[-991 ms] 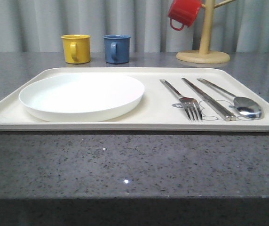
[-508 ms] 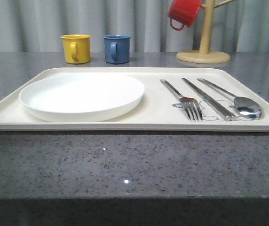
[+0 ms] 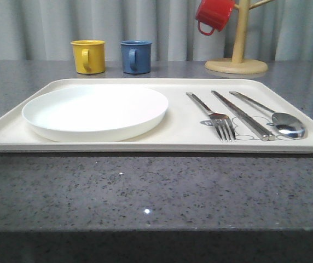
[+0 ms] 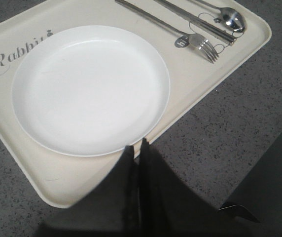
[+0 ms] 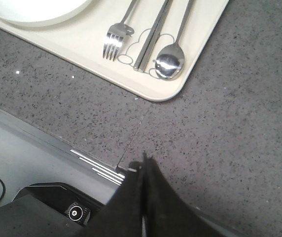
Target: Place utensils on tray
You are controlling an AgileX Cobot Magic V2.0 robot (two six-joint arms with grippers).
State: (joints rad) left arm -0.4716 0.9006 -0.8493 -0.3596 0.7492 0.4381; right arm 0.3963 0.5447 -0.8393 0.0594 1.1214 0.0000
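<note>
Front view: utensils point(image 3: 243, 116) lengthwise, heads nearward

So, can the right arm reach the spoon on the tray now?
Probably yes. The spoon lies at the tray's near right corner, nothing on top of it; only the flat piece sits close beside it. The right gripper's fingers are shut above bare counter.

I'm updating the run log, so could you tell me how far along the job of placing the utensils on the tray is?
It looks finished. The fork, the long flat piece and the spoon all lie side by side on the tray, to the right of the white plate. Nothing is in hand: the left gripper and the right gripper are shut and empty, the right one over bare counter. Nothing visible remains.
</note>
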